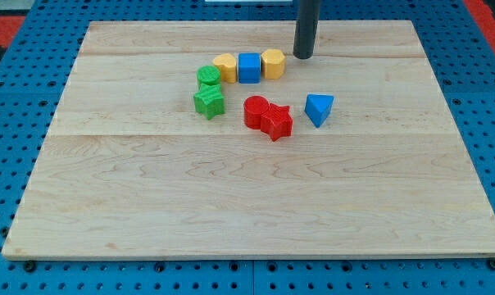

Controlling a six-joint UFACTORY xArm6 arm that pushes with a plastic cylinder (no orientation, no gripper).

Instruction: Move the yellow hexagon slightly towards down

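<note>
The yellow hexagon (273,63) stands near the top middle of the wooden board (247,197), touching the right side of a blue cube (248,67). A second yellow block (225,66), rounded in shape, touches the cube's left side. My tip (303,56) rests on the board just right of and slightly above the yellow hexagon, a small gap away from it.
Two green blocks (208,76) (209,102) sit left of and below the yellow row. A red round block (256,111) and a red star block (277,122) touch each other below the cube. A blue triangle (318,108) lies to their right.
</note>
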